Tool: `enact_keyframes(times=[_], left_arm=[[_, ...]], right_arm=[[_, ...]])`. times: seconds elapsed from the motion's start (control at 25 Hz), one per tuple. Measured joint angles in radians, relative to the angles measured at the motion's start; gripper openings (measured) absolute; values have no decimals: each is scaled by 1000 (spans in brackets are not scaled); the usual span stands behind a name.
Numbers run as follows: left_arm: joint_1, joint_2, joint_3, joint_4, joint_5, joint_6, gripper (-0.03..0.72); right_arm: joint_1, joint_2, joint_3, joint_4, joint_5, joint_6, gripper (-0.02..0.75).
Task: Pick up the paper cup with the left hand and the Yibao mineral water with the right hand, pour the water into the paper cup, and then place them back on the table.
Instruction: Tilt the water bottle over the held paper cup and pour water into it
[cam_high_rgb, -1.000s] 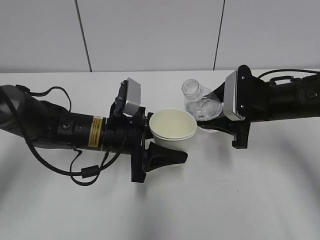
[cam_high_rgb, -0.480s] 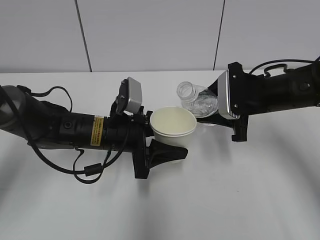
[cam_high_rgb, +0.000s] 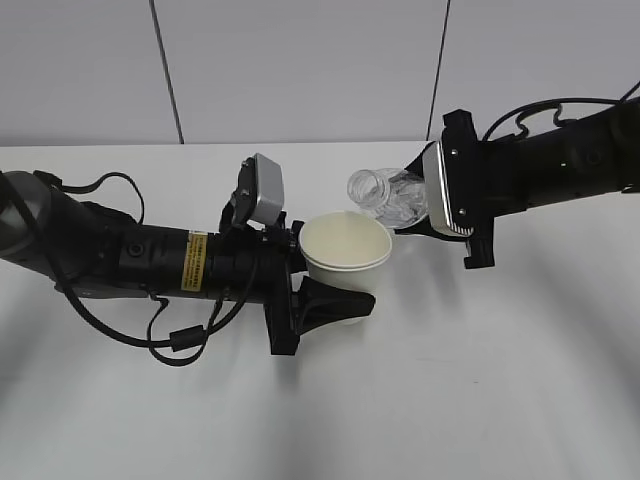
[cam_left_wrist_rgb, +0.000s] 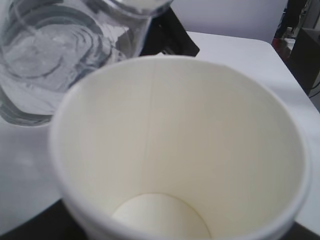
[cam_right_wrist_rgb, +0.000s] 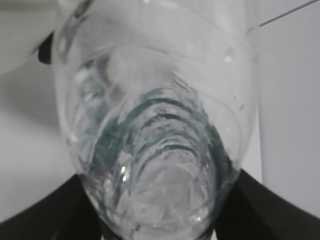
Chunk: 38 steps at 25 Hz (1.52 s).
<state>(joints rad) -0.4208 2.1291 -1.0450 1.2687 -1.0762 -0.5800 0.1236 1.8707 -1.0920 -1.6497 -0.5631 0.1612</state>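
Reaching in from the left of the exterior view, the left hand (cam_high_rgb: 322, 278) lies nearly level above the table (cam_high_rgb: 500, 400), a yellow sticker (cam_high_rgb: 193, 264) on its black arm and a grey-white camera box (cam_high_rgb: 266, 192) on top. Its jaws are closed around the paper cup (cam_high_rgb: 346, 250), one black finger (cam_high_rgb: 335, 303) showing under the cup's near side. The cup is held off the tabletop, its mouth tilted toward the viewer; the left wrist view looks straight into its cream interior, down to the round bottom, which looks dry.

Just right of the cup and a little above it, the Yibao mineral water (cam_high_rgb: 392, 199) is tipped leftward, its capless neck pointing toward the cup's rim and close beside it. The right hand (cam_high_rgb: 425, 225) grips the bottle around its body, jaws clamped on the clear plastic. In the right wrist view the ribbed bottle fills the frame, water pooled inside, black fingers (cam_right_wrist_rgb: 45, 215) at both lower corners.
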Motion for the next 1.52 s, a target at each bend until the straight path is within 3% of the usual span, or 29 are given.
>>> enact_keyframes(times=[0.4, 1.52], left_arm=[[0, 0, 0, -1, -5, 0, 412], [0, 0, 0, -4, -11, 0, 412]], right_arm=[[6, -9, -38, -76, 9, -2, 447], [9, -49, -55, -108, 39, -142, 447]])
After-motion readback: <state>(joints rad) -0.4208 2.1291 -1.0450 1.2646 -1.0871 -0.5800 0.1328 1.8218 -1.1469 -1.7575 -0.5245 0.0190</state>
